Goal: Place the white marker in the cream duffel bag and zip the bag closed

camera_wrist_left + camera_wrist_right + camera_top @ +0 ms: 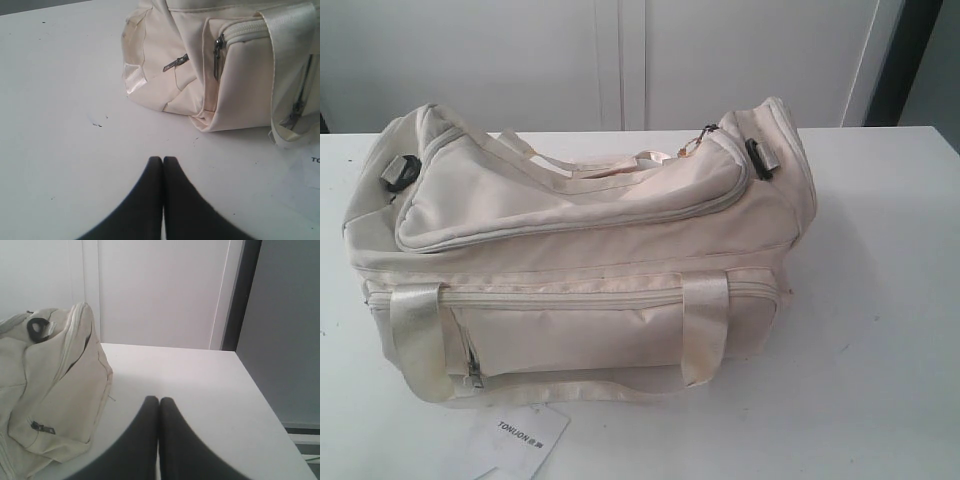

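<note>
Left pincer [163, 161]: tips pressed together, holding nothing, low over the table [60, 90].
Right pincer [159, 401]: also closed and empty.
Cream duffel bag [600, 250]: ahead of both pincers and apart from them. It is soft and slumped, with the top flap lying down along its curved zip.
White marker: we find it in no view; whether it is inside the bag, we cannot tell.
Progress: the zip looks shut to us. We judge the task done only if the marker is inside.

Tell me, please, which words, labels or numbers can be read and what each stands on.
"TONLION": on the white paper card by the cream duffel bag, slightly tilted in the exterior view; small marks after it too blurred.
"TO": same card, cut off in the left wrist view.
The bag's metal plate: too small to read.
</note>
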`<state>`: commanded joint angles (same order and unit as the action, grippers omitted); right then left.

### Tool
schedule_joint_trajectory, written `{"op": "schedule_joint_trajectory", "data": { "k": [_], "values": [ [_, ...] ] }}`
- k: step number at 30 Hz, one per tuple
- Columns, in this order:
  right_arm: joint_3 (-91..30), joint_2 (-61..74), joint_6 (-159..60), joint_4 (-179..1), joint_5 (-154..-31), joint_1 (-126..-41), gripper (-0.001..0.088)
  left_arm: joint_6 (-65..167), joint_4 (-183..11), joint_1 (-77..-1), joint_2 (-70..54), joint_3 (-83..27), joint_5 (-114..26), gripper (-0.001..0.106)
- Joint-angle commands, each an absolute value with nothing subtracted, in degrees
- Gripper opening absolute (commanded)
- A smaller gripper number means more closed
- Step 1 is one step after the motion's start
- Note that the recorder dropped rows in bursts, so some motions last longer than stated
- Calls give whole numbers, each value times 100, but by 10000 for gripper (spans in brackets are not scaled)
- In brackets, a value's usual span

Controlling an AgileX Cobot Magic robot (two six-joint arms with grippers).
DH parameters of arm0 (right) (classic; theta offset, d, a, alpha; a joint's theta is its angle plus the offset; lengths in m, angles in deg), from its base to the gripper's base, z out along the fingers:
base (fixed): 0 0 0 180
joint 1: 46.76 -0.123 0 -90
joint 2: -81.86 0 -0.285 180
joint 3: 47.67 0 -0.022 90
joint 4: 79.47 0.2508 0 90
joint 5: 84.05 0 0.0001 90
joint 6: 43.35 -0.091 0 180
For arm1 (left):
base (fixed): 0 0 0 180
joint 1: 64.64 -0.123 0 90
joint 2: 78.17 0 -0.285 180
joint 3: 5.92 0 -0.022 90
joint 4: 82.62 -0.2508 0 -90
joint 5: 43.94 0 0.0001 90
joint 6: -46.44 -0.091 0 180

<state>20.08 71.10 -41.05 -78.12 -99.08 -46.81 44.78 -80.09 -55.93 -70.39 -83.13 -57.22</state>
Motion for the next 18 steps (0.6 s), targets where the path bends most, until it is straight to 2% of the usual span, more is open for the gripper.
{"op": "schedule_joint_trajectory", "data": {
  "k": [18],
  "values": [
    [2392, 7407, -4105, -7812, -9844, -4681, 0, 4478, -8009, -5593, -7039, -8313, -5722, 0]
  ]
}}
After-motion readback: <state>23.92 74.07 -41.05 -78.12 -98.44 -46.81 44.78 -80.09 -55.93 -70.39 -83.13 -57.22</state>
